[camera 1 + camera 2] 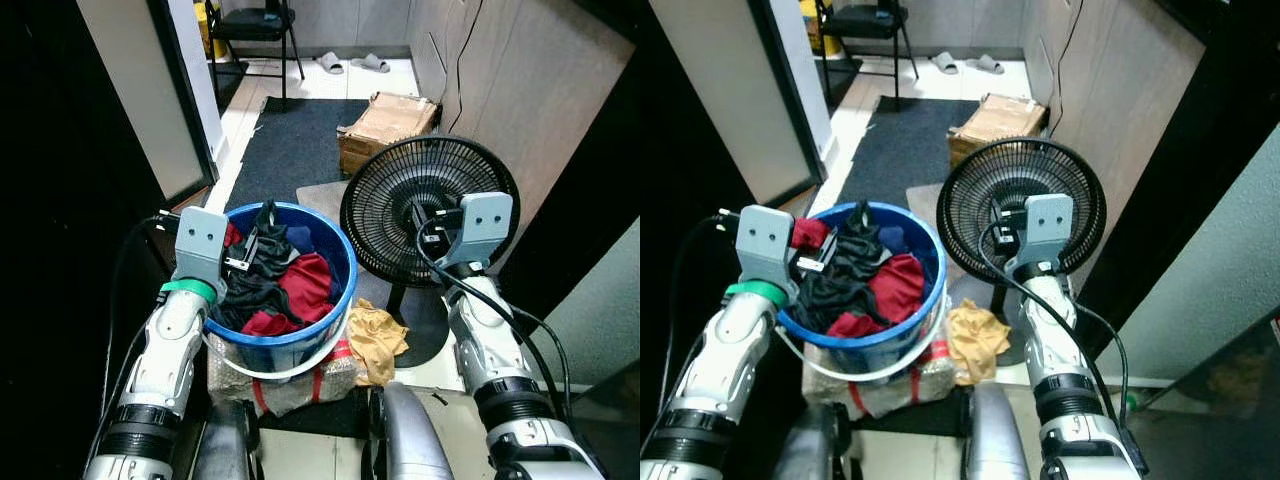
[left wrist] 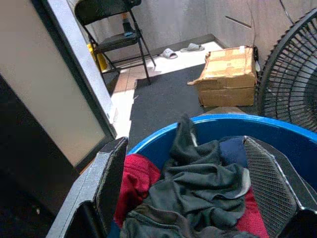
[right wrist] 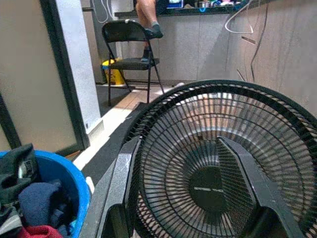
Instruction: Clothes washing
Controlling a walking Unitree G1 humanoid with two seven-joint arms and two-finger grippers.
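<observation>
From the head cameras I saw a blue bucket (image 1: pixel 290 345) heaped with red and black clothes (image 1: pixel 275 285), standing on a wrapped bundle (image 1: pixel 300 385) between my two arms. A yellow cloth (image 1: pixel 375 340) lay just beside it, near the foot of a black fan (image 1: pixel 420 205). A cardboard box (image 1: pixel 385 125) sat behind the fan on a dark mat (image 1: pixel 290 140).

Through the left wrist camera, the left gripper (image 2: pixel 198 198) hung over the laundry, fingers (image 2: pixel 99 183) spread apart around the pile, clamped on nothing.

Through the right wrist camera, the right gripper (image 3: pixel 190 198) faced the fan grille, fingers (image 3: pixel 121 188) apart. A person's leg (image 3: pixel 147 17) rested on a folding chair (image 3: pixel 130 47).
</observation>
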